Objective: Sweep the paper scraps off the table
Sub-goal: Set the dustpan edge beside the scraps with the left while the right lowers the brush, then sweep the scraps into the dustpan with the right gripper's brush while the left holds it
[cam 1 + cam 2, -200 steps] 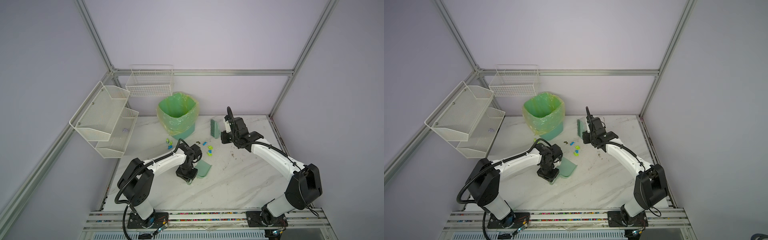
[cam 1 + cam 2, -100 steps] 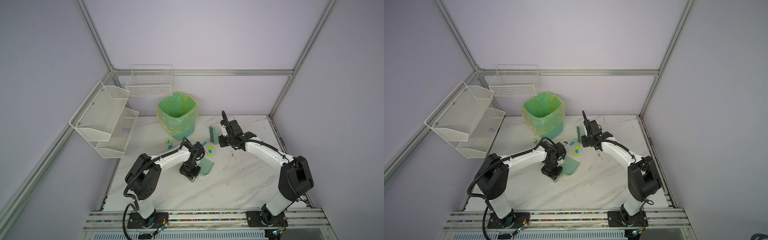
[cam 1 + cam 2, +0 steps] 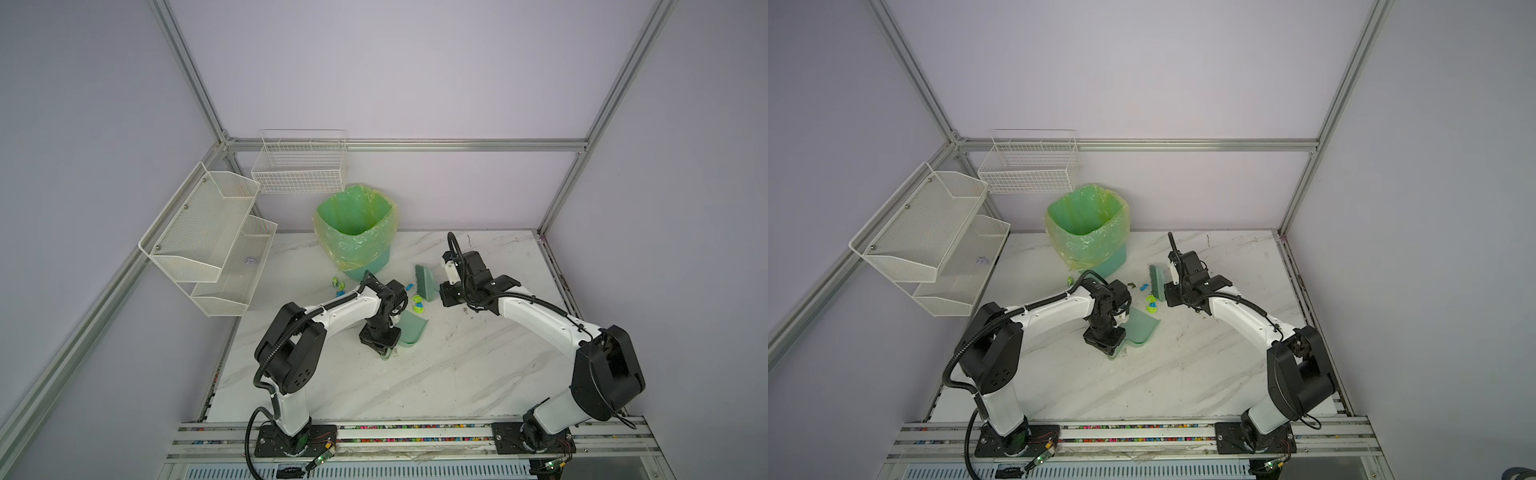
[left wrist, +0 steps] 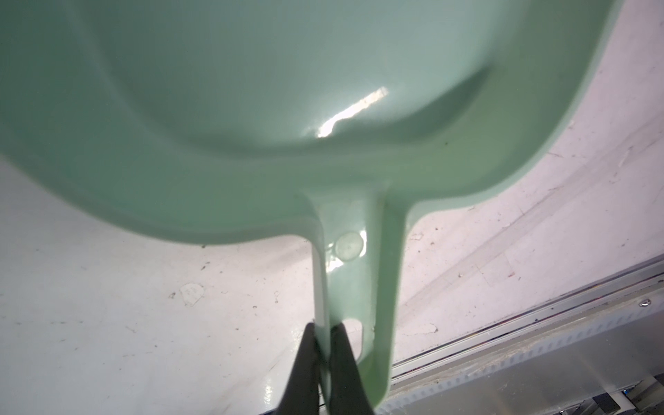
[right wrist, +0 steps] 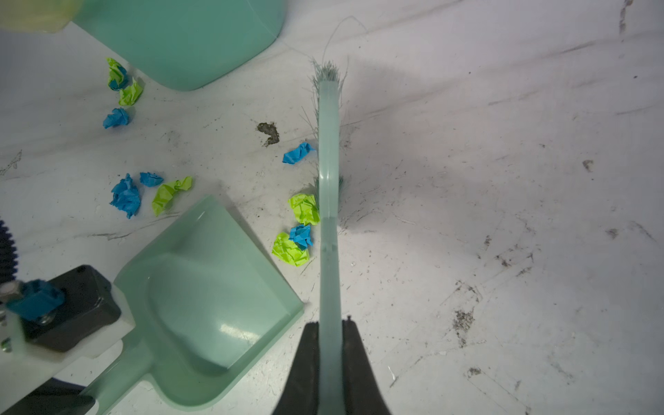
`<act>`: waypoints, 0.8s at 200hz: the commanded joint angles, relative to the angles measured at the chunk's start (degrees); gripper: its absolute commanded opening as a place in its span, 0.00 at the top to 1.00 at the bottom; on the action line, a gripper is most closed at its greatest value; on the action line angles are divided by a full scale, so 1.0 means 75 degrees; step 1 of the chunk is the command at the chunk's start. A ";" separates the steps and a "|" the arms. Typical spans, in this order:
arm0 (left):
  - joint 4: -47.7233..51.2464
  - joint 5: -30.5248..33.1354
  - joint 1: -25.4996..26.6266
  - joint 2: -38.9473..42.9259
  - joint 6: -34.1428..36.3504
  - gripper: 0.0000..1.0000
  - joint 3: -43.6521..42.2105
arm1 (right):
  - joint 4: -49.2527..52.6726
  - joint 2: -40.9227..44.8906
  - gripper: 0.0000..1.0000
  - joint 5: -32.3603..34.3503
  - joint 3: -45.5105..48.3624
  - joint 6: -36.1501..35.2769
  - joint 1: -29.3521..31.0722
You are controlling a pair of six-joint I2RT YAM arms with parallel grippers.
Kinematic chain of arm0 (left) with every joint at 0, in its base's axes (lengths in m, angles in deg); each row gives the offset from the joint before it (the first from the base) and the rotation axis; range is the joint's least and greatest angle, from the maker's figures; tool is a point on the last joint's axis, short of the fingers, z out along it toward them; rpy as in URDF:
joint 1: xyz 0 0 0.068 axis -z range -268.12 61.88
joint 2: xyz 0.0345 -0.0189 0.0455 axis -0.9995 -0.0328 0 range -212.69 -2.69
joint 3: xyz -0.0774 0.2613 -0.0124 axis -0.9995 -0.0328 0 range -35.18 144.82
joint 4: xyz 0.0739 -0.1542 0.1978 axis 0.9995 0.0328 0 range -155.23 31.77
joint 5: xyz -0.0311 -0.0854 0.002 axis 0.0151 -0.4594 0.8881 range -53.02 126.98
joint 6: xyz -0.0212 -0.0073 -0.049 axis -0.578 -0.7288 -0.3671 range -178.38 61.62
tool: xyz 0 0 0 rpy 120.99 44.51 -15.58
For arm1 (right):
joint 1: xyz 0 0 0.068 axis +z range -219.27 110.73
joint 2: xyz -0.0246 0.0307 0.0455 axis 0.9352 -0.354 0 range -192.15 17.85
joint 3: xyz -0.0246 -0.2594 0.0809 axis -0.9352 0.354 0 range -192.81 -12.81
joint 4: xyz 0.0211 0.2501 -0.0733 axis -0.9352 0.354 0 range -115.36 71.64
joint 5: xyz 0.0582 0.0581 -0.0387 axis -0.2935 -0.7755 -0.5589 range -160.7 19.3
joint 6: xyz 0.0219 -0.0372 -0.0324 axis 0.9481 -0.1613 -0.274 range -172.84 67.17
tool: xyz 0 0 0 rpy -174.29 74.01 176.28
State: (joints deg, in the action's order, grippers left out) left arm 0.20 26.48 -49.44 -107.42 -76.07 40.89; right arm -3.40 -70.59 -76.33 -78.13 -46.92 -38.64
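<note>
Glossy plastic dustpan (image 5: 215, 305); crumpled paper scraps (image 5: 125, 196) (matt); table (image 5: 503, 215) seemingly scuffed stone.

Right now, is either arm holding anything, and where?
The left gripper pinches the dustpan by its handle end; right gripper grips the brush by its handle.

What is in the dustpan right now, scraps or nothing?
Empty: in the right wrist view the dustpan is bare green inside, and the paper scraps lie outside it on the table.

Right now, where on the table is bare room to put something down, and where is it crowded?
Bare: the wide near part of the table, between the dustpan and the front rail; also the far right corner behind the right arm. Crowded: between bin, dustpan and brush, where the paper scraps lie.
</note>
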 commanded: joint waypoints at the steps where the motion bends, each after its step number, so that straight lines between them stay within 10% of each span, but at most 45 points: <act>1: 0.0119 -0.0092 -0.0189 -0.0155 0.0317 1.00 0.0796 | -0.0029 0.0214 1.00 -0.0175 0.0067 -0.0048 0.0161; 106: 0.0212 -0.0191 -0.0519 -0.0585 0.0648 1.00 0.1142 | 0.0077 0.1519 1.00 -0.1014 0.0432 0.0378 0.0674; 160: 0.0236 -0.0148 -0.0525 -0.0569 0.0660 1.00 0.1111 | 0.0155 0.1095 1.00 0.1040 -0.0518 0.0817 0.0598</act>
State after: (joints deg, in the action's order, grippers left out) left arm 0.81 25.83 -53.14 -111.57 -72.27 45.29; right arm -2.03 -59.47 -75.81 -77.10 -41.66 -33.85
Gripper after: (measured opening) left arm 0.049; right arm 0.108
